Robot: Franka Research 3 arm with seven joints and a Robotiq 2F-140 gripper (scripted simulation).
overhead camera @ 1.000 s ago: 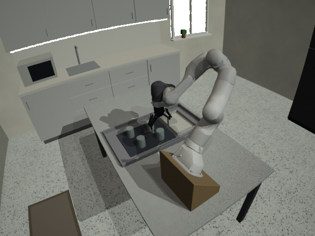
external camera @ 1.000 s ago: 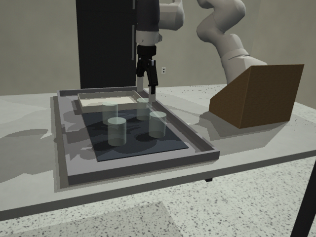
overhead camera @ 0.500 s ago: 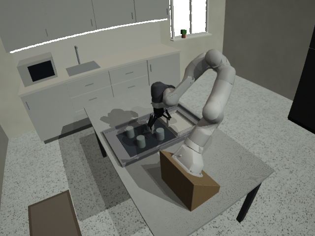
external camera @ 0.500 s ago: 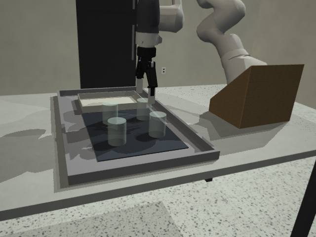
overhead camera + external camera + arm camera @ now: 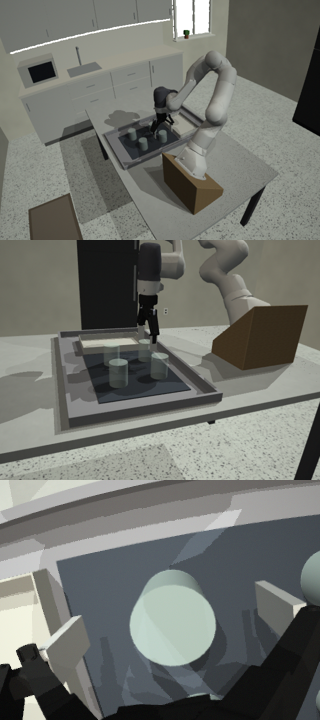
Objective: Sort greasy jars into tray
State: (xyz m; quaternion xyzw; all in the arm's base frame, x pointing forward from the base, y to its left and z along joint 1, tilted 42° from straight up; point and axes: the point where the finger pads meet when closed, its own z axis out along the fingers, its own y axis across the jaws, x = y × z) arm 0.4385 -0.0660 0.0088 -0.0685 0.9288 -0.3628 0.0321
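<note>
Four pale green jars stand mouth down on the dark mat (image 5: 133, 152) (image 5: 144, 392) (image 5: 240, 560). My gripper (image 5: 163, 131) (image 5: 147, 340) (image 5: 169, 615) is open, its pads on either side of the base-side jar nearest the tray (image 5: 162, 136) (image 5: 144, 354) (image 5: 172, 630). No pad shows contact; exact fingertip height is unclear. The other base-side jar (image 5: 143, 144) (image 5: 159, 367) (image 5: 311, 580) stands near the right pad. The far jar nearest the tray (image 5: 150, 125) (image 5: 111, 356) is partly behind my gripper in the top view. The far left jar (image 5: 132, 134) (image 5: 118, 375) stands apart. The cream tray (image 5: 183, 122) (image 5: 108, 341) (image 5: 15, 622) holds no jar.
The steel table top (image 5: 116, 148) (image 5: 82, 410) has raised rims around the mat and tray. The wooden wedge (image 5: 180, 180) (image 5: 273, 338) under the arm stands outside the near rim. The tray wall shows close to the left pad in the wrist view.
</note>
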